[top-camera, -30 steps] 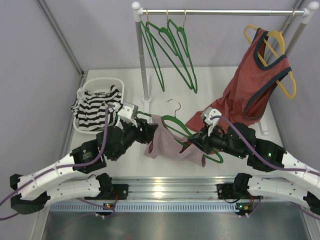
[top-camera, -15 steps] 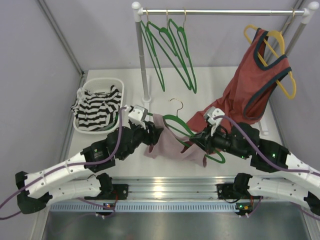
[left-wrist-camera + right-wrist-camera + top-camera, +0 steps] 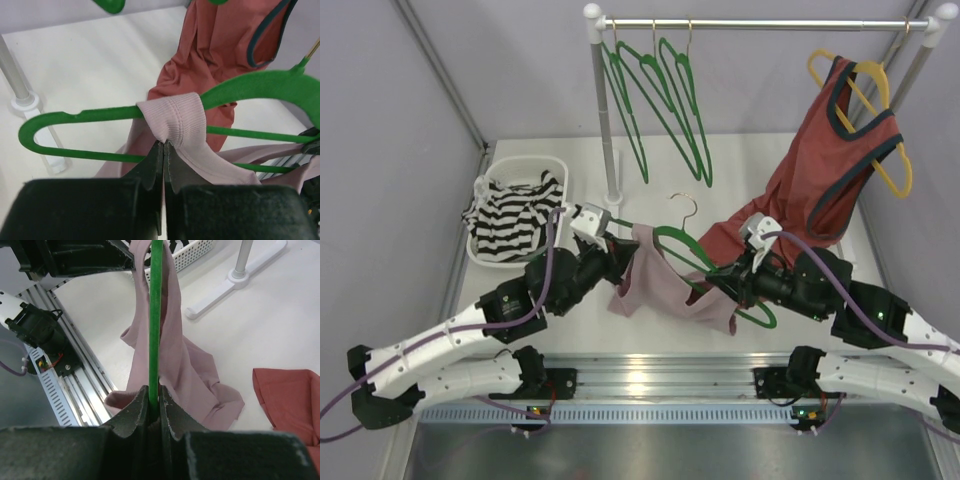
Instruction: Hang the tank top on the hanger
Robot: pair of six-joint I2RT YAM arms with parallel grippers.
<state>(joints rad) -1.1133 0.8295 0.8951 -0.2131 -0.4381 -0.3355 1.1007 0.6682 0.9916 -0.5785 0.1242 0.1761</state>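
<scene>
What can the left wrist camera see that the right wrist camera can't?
Only the left wrist view shows the strap of the tank top looped over the arm of the hanger, the left hand pinching that strap just below, and the brass hook. Only the right wrist view shows the right hand clamped on the hanger's bar, the white basket and the metal rail. Both show the pink tank top, the green hanger, the red top and the rack's white foot.

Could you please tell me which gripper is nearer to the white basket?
Left. The left gripper sits right of the basket; the right gripper is farther right, beyond the tank top.
</scene>
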